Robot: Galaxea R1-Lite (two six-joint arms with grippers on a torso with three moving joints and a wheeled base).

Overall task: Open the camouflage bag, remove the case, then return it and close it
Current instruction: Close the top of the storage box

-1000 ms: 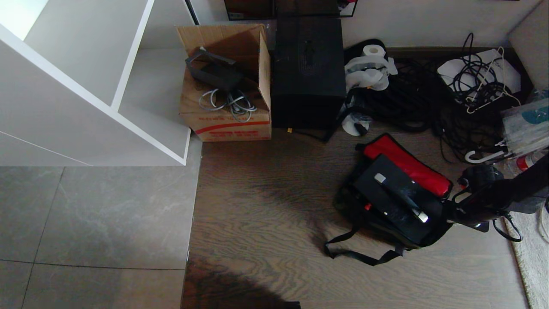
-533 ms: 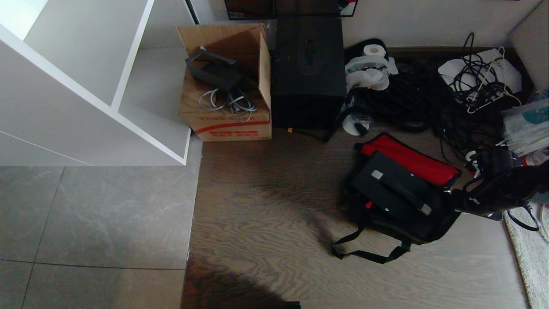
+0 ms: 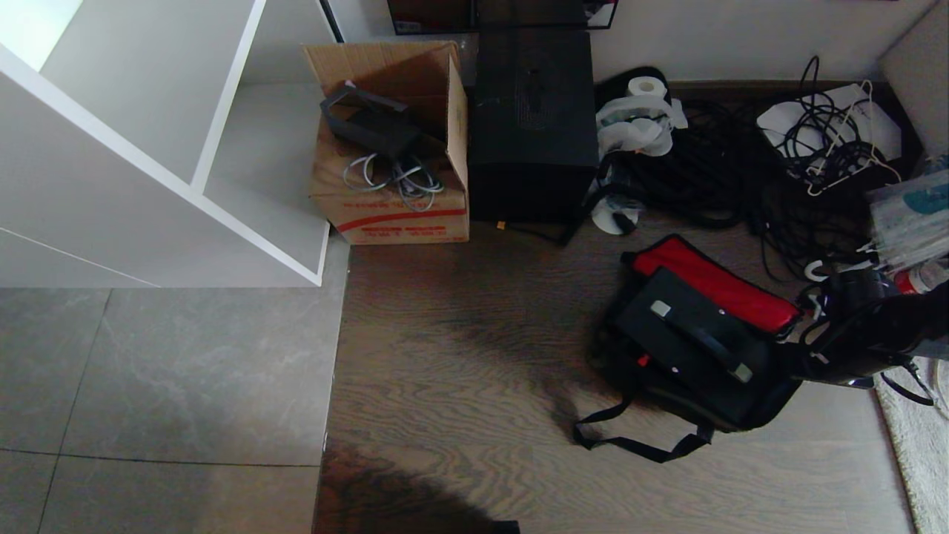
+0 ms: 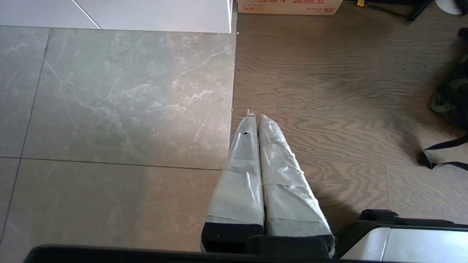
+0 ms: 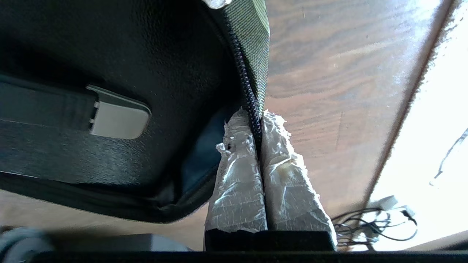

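Cardboard box (image 3: 389, 159) at upper centre-left, flaps open, red stripe and print on front face. On its top: a dark angular object (image 3: 368, 122) and a loop of grey cable (image 3: 393, 176). Tall black box (image 3: 532, 126) just right of it, touching or nearly so. White shelving unit (image 3: 148, 141) fills upper left. Toilet paper roll (image 3: 643, 111) with loose white sheet, upper centre-right, beside a heap of black cables (image 3: 741, 178) running along the wall to the right edge. White hangers (image 3: 845, 167) lie on the cables. Floor: grey marble tiles (image 3: 163, 386) at left, wood planks (image 3: 460, 356) at centre. Pale rug edge (image 3: 923, 445) at lower right.
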